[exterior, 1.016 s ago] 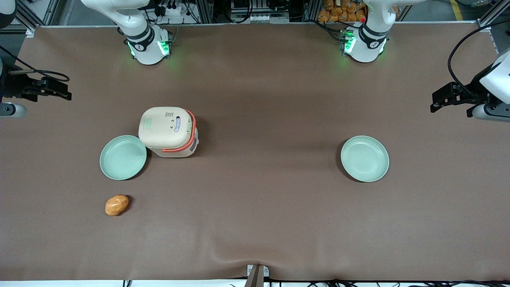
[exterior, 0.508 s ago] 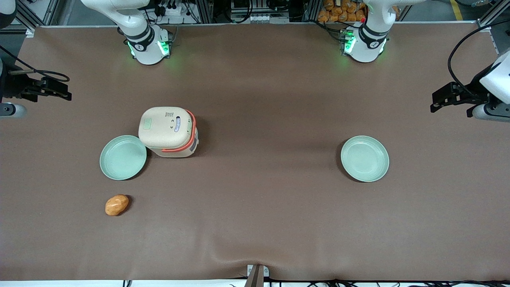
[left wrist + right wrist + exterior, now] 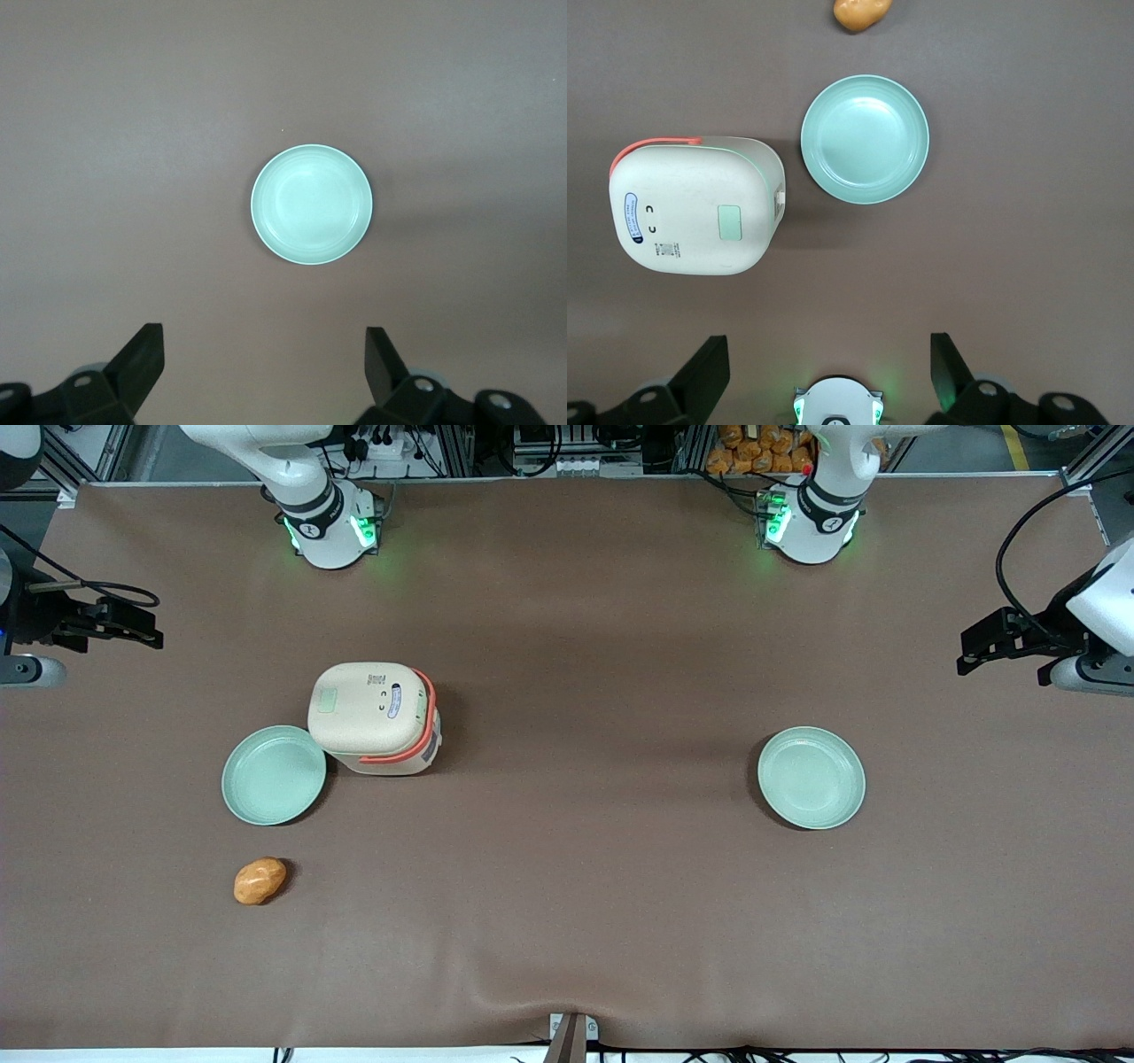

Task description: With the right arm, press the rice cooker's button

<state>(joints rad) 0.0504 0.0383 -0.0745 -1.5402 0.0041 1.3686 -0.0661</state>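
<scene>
Right now I am holding my end effector [image 3: 824, 372] high over the bench [image 3: 602, 886], fingers spread apart and gripping nothing, well apart from the rice cooker [image 3: 374, 717]. It is sitting closed, close beside a green plate [image 3: 273, 774], its button [image 3: 730, 221] facing up on the lid.

What we count on the table

We see one rice cooker [image 3: 374, 717], two green plates [image 3: 273, 774] [image 3: 811, 777], one orange potato [image 3: 260, 880] and two grippers [image 3: 124, 625].
</scene>
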